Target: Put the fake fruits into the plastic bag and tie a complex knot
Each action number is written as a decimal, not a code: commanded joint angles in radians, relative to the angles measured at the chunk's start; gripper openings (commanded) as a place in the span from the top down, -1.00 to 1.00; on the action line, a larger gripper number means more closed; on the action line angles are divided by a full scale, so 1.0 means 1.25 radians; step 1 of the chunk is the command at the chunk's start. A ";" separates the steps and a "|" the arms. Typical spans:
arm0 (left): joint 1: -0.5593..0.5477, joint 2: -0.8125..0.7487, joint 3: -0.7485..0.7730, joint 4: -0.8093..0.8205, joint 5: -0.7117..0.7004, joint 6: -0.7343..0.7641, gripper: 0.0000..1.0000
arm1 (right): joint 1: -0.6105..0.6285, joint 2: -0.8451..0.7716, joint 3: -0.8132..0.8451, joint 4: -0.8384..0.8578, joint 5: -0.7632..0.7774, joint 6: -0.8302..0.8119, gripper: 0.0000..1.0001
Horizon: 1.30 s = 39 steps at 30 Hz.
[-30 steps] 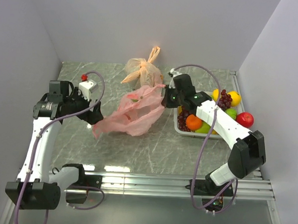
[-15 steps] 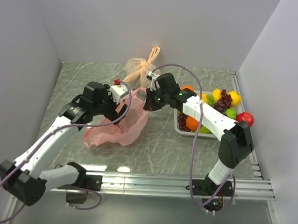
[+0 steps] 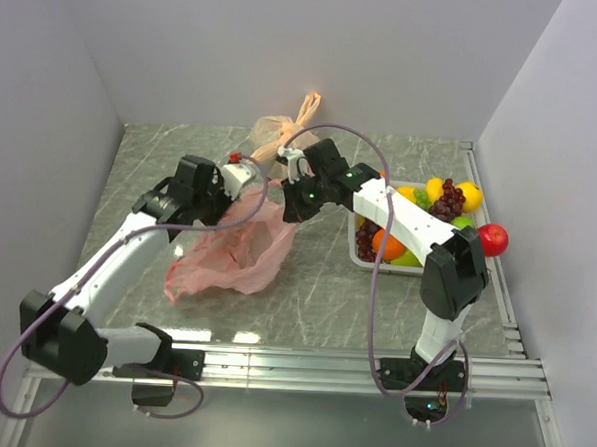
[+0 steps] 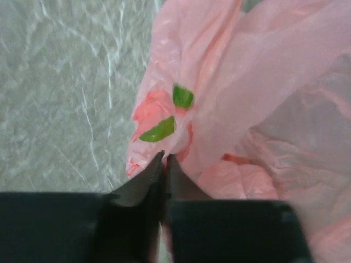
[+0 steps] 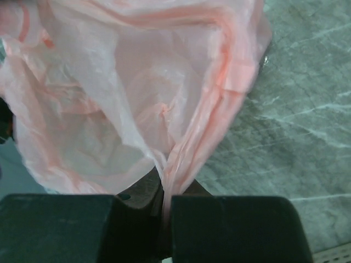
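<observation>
Pink-red translucent crinkly plastic bag (image 3: 239,248) slumped on grey marbled tabletop (image 3: 326,280). Gripped at one edge by closed left gripper (image 4: 164,160), at opposite edge by closed right gripper (image 5: 164,183). Glossy plastic fruits (image 3: 448,199) in white basket (image 3: 376,267), right.

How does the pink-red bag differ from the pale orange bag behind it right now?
The pink-red bag is untied, pinched by the left gripper and right gripper; the pale orange bag is knotted, handles upright, ungripped. The pink-red bag sprawls wide; the pale orange one sits compact. Both are thin translucent plastic.
</observation>
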 commanded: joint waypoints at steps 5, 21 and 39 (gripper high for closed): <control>0.156 0.140 0.197 -0.159 0.239 -0.187 0.99 | -0.059 0.048 0.128 -0.067 0.007 -0.077 0.49; 0.251 0.256 0.200 -0.114 0.566 -0.602 0.99 | 0.089 -0.300 -0.082 0.153 0.072 -0.141 0.28; 0.394 0.263 0.192 -0.157 0.733 -0.514 0.99 | 0.224 0.156 -0.057 0.135 0.405 -0.049 -0.34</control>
